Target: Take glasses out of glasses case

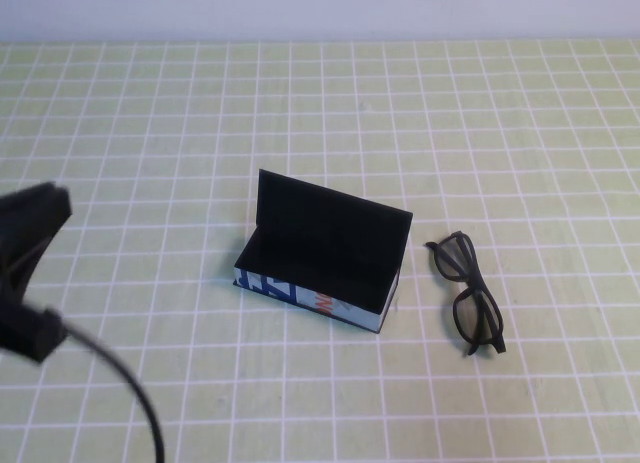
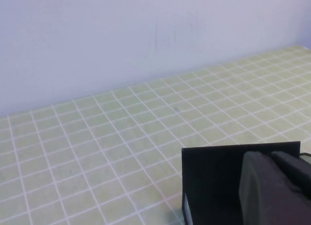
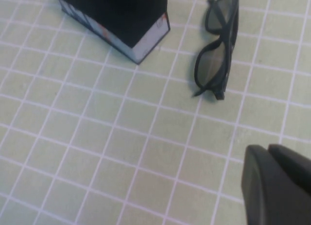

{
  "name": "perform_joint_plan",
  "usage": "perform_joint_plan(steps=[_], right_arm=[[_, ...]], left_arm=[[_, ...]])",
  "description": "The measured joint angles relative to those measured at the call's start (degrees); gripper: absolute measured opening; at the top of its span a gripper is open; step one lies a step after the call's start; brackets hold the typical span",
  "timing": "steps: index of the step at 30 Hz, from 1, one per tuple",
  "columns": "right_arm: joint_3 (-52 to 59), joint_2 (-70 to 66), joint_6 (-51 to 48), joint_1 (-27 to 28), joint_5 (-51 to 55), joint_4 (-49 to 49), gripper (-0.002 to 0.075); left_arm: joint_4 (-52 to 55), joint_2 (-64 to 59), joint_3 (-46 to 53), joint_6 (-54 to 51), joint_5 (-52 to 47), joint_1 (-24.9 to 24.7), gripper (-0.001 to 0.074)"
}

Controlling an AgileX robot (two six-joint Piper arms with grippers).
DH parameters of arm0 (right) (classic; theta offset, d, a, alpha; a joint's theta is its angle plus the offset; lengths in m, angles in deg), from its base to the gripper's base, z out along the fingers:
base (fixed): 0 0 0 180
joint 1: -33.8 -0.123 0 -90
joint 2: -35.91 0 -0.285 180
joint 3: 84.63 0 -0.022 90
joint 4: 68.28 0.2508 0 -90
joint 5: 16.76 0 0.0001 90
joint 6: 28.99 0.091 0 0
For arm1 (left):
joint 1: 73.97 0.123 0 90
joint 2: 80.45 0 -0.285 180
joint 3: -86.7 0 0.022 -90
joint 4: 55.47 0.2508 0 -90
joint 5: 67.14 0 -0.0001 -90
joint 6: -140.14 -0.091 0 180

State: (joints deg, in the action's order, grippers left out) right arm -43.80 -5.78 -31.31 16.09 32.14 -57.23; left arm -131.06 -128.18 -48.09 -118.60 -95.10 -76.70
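Glasses (image 1: 468, 291) lie folded on the green gridded mat (image 1: 150, 133), just right of the open glasses case (image 1: 320, 258), long axis running away from the robot. Right gripper (image 3: 277, 186), shut and empty, hangs above the mat near them; left gripper (image 2: 272, 186), fingers unreadable, hangs high, well left of the case. Pale wall beyond.

We record the worktop (image 1: 420, 113) as pale yellow-green, ruled with a grid of thin white lines. The wall (image 2: 121, 35) behind it is a plain pale bluish white. The glasses case (image 1: 318, 253) has a matte black lid and black lining; its front side is pale with blue and red-orange print. The glasses (image 1: 468, 293), at three o'clock of the case, are black-framed with dark lenses. The left gripper (image 2: 272, 186) and right gripper (image 3: 279, 186) we note as black.
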Motion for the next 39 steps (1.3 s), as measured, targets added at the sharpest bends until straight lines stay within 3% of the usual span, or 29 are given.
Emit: perform_joint_plan(steps=[8,15,20,39], right_arm=[[10.17,12.08,-1.01,0.00,-17.04,0.78,-0.0016],[16.70,13.56,-1.09,0.00,-30.66,3.57,-0.0016],[17.50,13.56,-1.09,0.00,-33.54,3.79,-0.0016],[17.50,13.56,-1.09,0.00,-35.25,3.87,-0.0016]], left_arm=[[-2.76,21.13,14.97,-0.10,7.47,0.00,-0.0004],[-4.92,34.70,27.25,0.00,17.00,0.00,-0.0004],[-5.41,36.60,33.23,0.00,22.60,0.00,-0.0004],[-6.88,36.76,33.47,0.00,23.26,0.00,-0.0004]])
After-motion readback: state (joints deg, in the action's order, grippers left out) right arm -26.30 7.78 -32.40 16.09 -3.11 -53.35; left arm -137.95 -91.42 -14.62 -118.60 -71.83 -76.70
